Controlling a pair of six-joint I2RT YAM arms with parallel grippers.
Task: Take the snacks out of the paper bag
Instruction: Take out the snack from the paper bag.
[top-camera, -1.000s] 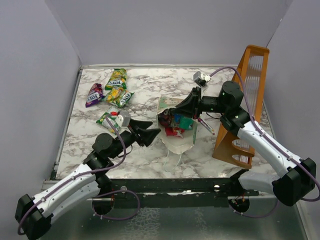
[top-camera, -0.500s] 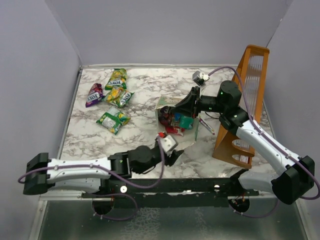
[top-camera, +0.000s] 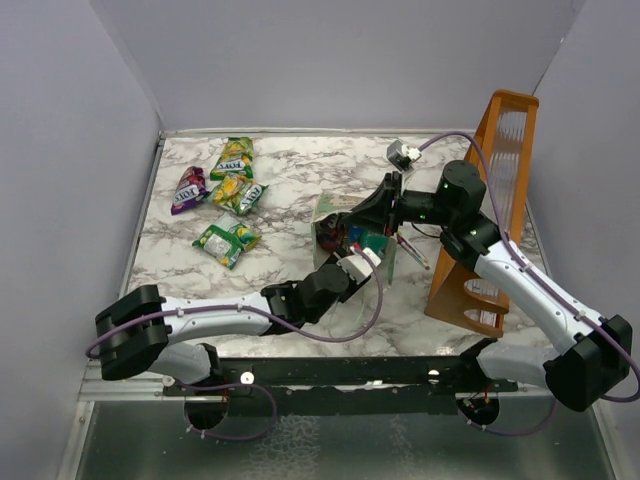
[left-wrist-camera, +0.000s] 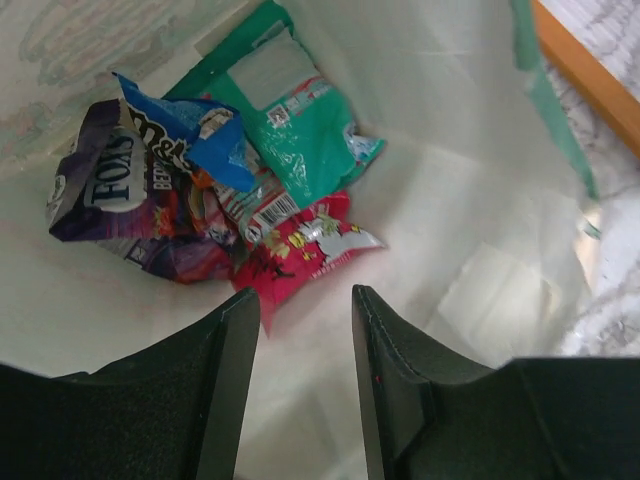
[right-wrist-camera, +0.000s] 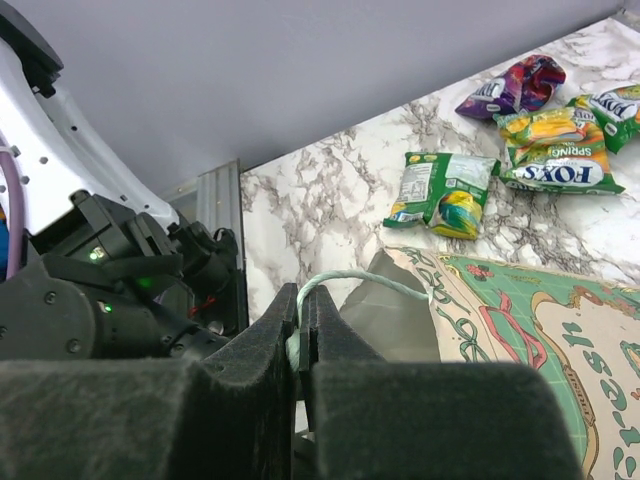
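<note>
The mint-green paper bag (top-camera: 338, 212) lies tilted with its mouth toward the near edge. My right gripper (right-wrist-camera: 303, 300) is shut on its thin loop handle (right-wrist-camera: 352, 278) and holds the bag (right-wrist-camera: 540, 330) up. My left gripper (left-wrist-camera: 305, 300) is inside the cream-white interior (left-wrist-camera: 480, 230); it is open, with nothing between its fingers. Just beyond its tips lies a red packet (left-wrist-camera: 300, 250). Teal (left-wrist-camera: 300, 140), blue (left-wrist-camera: 200, 135) and purple (left-wrist-camera: 95, 190) snacks are piled behind it. From the top view, my left gripper (top-camera: 365, 262) sits at the bag's mouth.
Several snacks lie on the marble at the far left: green-yellow packets (top-camera: 232, 157) (top-camera: 240, 192) (top-camera: 228, 240) and a purple one (top-camera: 188, 188). A tall orange-brown wooden rack (top-camera: 500, 180) stands at the right, close behind my right arm.
My left arm has swung from the bag's left side round to its near side and pushed the gripper into the mouth, its jaws narrowing. The right gripper has kept hold of the handle.
</note>
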